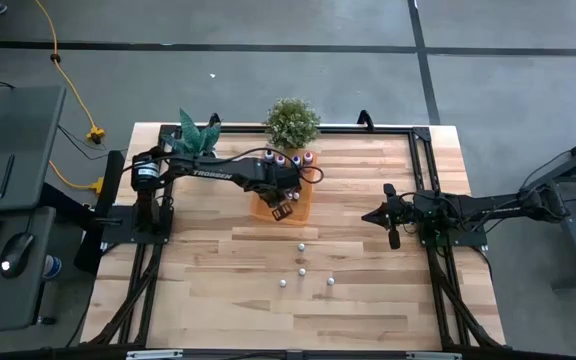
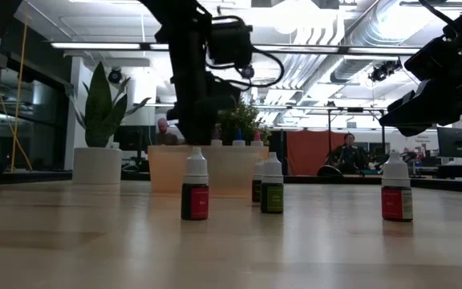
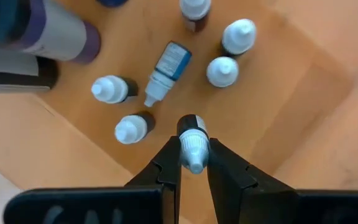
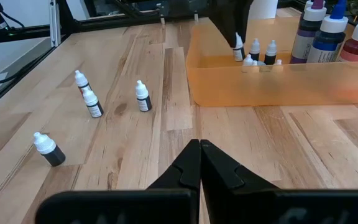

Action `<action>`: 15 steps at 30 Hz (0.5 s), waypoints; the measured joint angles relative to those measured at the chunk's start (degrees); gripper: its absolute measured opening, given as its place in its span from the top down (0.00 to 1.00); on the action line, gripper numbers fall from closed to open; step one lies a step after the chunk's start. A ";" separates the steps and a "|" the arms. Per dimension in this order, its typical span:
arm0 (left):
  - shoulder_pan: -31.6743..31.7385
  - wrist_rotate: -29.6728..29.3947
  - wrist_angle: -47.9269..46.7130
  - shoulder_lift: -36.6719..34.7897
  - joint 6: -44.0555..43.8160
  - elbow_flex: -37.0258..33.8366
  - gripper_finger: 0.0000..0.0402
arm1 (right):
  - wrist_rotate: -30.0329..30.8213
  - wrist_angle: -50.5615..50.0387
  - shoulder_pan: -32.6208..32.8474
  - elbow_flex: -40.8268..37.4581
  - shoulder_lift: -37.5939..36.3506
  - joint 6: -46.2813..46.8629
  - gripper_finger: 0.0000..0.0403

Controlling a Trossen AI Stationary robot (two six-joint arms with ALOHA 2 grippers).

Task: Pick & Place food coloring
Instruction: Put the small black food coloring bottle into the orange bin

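While both arms show from above in the high view, the left gripper [image 1: 279,197] hangs over the orange tray [image 1: 303,210], and white lettering on that arm reads TROSSEN. Four small bottles [image 1: 302,246] stand on the bare wood table [image 1: 218,280] in front of the tray, well apart from it. Four taller bottles [image 1: 294,158] stand at the tray's far edge, beside a round green plant [image 1: 292,122]; a spiky-leaved plant [image 1: 198,135] stands farther along that edge. The right gripper [image 1: 392,214] waits to the side of the tray, well clear of it.

From table height, four small white-capped bottles stand ahead of the tray: two with red labels [image 2: 195,185], one green, and one half hidden behind the green. Their print is too small to read.

Through the left wrist camera, the left gripper's two fingers [image 3: 166,163] are clamped on the white nozzle cap of one food coloring bottle [image 3: 193,146] above the tray floor. Six more small bottles are in the tray below: five upright, and one blue-labelled bottle [image 3: 168,70] lying on its side.

Through the right wrist camera, the right gripper's fingers [image 4: 185,169] are pressed together with nothing between them. Four small bottles stand on the wood beside the tray, all upright.
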 joint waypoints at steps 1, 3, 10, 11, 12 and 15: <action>0.26 -0.28 0.21 0.02 0.00 -0.31 0.88 | 0.00 0.00 -0.01 0.00 0.00 0.00 1.00; 0.54 -0.46 0.89 0.02 0.02 -0.74 0.88 | 0.00 0.00 0.01 -0.02 0.00 0.00 1.00; 1.72 0.99 3.37 2.27 1.26 -0.86 0.88 | -0.02 0.00 0.01 0.00 0.00 0.00 1.00; 1.74 1.53 3.51 2.62 1.43 -0.90 0.88 | 0.00 0.00 0.01 0.00 0.00 0.00 1.00; 1.77 1.54 3.24 2.60 1.55 -0.91 0.88 | 0.00 0.00 0.01 0.00 0.00 0.00 1.00; 1.91 1.70 4.06 3.16 1.57 -0.82 0.88 | 0.00 0.04 0.00 0.00 0.01 0.00 1.00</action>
